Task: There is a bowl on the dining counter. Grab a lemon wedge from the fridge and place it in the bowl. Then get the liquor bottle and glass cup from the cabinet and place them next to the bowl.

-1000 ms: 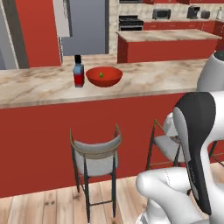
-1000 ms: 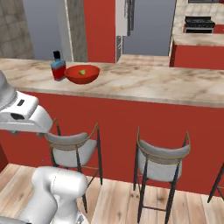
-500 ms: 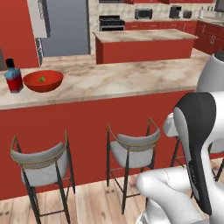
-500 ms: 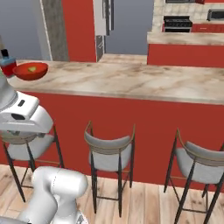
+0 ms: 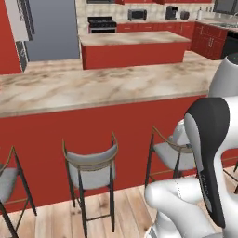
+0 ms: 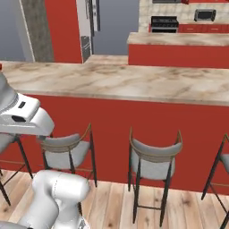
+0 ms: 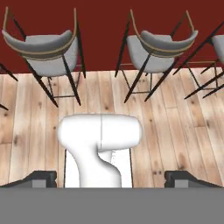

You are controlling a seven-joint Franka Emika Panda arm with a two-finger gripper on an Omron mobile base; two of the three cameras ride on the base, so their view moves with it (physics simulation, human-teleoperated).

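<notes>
The pincer (image 7: 112,179) points straight down at the plank floor (image 7: 183,127) in the hand view, its two dark tips at the lower left and lower right of the frame, spread wide with nothing between them. It carries nothing, which suits an arm tucked in over its own base for driving rather than reaching.

The dining worktop (image 5: 93,88) crosses the middle of the left base view and runs across the right base view (image 6: 134,80) as well, beige-brown marbled on top with a plain red front. The stretch of it in sight here is bare. Grey stools (image 5: 90,162) stand pushed in against that red front, and two of them (image 7: 43,48) line the top of the hand view, so the robot faces the seating side of the worktop.

The silver-grey fridge (image 5: 51,28) stands at the upper left of the left base view, beyond the worktop, and again at the top centre of the right base view (image 6: 116,24). A red island (image 5: 135,51) sits behind the worktop, with a stove (image 5: 102,23) against the far wall.

With an empty pincer, the likely job in hand is travelling toward the cabinet for the glass cup.
</notes>
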